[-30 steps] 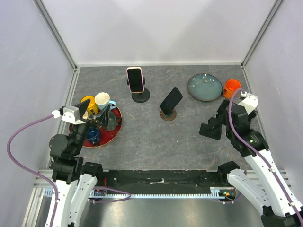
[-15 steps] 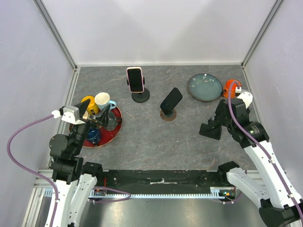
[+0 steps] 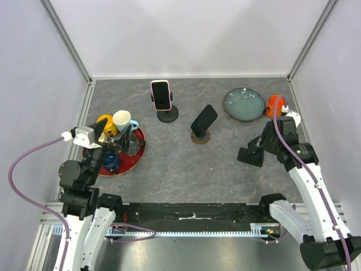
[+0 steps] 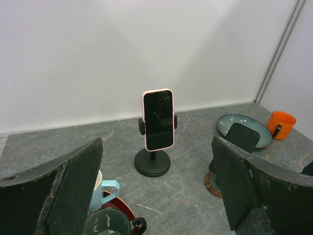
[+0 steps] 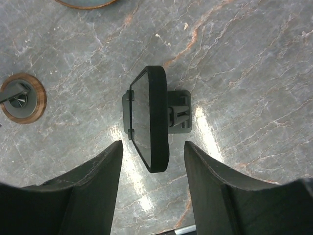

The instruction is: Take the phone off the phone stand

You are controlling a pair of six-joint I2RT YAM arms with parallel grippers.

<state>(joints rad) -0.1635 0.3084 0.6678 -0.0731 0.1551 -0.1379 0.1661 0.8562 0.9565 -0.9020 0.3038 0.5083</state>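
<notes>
Directly below the right pincer (image 5: pixel 152 145), a black phone (image 5: pixel 149 120) sits clipped on a small dark stand (image 5: pixel 180 117), near the right edge of the counter (image 3: pixel 225 169), about midway between its near and far edges. The phone leans on the stand and shows mostly its thin side to the wrist camera. The right pincer hovers above it, partly open and holding nothing, one finger on each side of the phone.

Two other phones stand further off: a pink phone (image 3: pixel 161 95) on a black stand toward the far edge, and a second black phone (image 3: pixel 204 119) on a round wooden base mid-counter. The left pincer (image 4: pixel 156 142), wide and also empty, rests over a red tray (image 3: pixel 138 148) of cups by the left edge.

Likely risks: the fingers may catch the clip as well as the phone, so the light stand lifts or topples with it. A grip on the slim, tilted edges could also slip.
</notes>
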